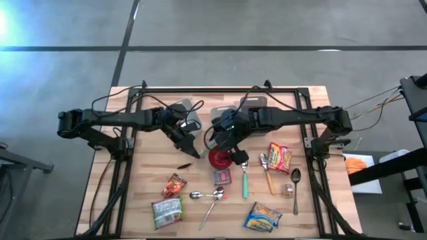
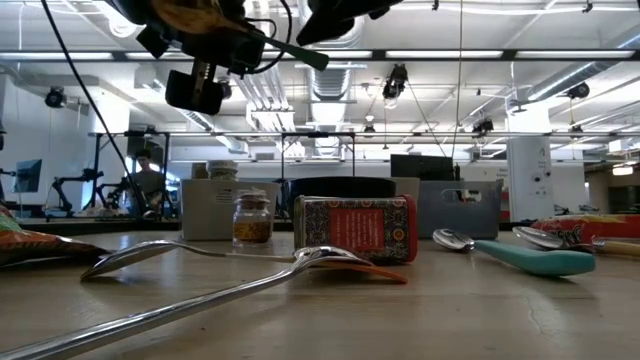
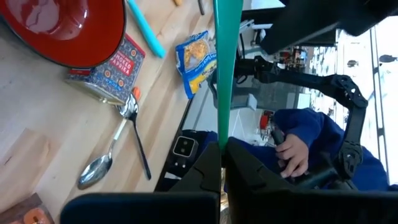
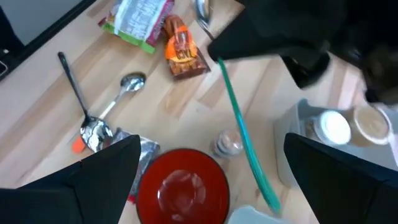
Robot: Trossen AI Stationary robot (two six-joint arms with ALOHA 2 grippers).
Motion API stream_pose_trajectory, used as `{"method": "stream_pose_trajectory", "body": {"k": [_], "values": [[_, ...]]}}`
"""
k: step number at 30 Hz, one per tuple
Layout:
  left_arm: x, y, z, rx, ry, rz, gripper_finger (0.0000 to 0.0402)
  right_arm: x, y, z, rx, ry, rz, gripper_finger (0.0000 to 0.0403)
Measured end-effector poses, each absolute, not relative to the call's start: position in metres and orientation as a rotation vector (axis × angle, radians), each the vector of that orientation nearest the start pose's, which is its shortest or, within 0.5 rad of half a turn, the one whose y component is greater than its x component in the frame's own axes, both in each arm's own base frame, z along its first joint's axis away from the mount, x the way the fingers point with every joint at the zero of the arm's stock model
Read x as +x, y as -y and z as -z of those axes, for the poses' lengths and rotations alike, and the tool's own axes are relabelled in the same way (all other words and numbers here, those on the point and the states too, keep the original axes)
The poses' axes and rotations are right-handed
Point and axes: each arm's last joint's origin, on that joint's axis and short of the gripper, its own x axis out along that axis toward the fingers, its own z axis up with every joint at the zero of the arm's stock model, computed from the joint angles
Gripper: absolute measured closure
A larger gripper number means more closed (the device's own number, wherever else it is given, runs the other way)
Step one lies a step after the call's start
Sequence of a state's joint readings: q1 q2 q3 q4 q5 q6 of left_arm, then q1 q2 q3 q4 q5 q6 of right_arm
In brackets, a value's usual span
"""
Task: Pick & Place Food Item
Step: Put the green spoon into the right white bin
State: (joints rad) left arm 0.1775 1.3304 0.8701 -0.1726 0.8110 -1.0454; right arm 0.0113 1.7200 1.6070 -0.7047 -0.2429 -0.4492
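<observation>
The light wooden slatted table (image 1: 227, 223) carries everything. Over its middle, the left gripper (image 3: 222, 144) has its fingers clenched on a spoon's thin green handle, which runs straight out beyond the fingertips. Facing it, the right gripper (image 4: 211, 146) hangs with its fingers released and spread wide, the handle's end between them, not yet gripped.

Directly below the right fingers sits the glossy round red bowl (image 4: 183, 186); the handle's far end slants in between those fingers above the bowl's rim. The food items all lie on the table, well apart from both sets of fingers: a green-and-white foil packet (image 4: 140, 18) and an orange snack packet (image 4: 180, 46) beyond the left fingers, a yellow noodle packet (image 3: 196, 56) farther out, and a red-and-yellow packet (image 1: 280, 158) off to the right fingers' outer side.

A red patterned rectangular tin (image 3: 115, 65) touches the bowl's edge. Just beside the tin lies a steel spoon (image 3: 99, 171). A small glass jar (image 4: 227, 144) stands on the table, near the bowl.
</observation>
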Motion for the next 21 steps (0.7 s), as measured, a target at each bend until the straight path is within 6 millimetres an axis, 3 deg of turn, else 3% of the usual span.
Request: {"method": "stream_pose_trajectory", "body": {"k": [8, 11, 15, 21], "values": [[0.272, -0.027, -0.252, -1.289, -0.87, 0.292, 0.0401, 0.39, -0.019, -0.327, -0.402, -0.8, -0.412, 0.0013], [0.273, -0.027, -0.253, -1.282, -0.867, 0.317, 0.0401, 0.395, -0.019, -0.322, -0.398, -0.844, -0.418, 0.0032], [0.272, -0.026, -0.253, -1.27, -0.866, 0.336, 0.0401, 0.399, -0.019, -0.314, -0.399, -0.872, -0.428, 0.0093], [0.272, -0.026, -0.253, -1.261, -0.865, 0.343, 0.0401, 0.4, -0.02, -0.313, -0.412, -0.877, -0.403, 0.0222]]}}
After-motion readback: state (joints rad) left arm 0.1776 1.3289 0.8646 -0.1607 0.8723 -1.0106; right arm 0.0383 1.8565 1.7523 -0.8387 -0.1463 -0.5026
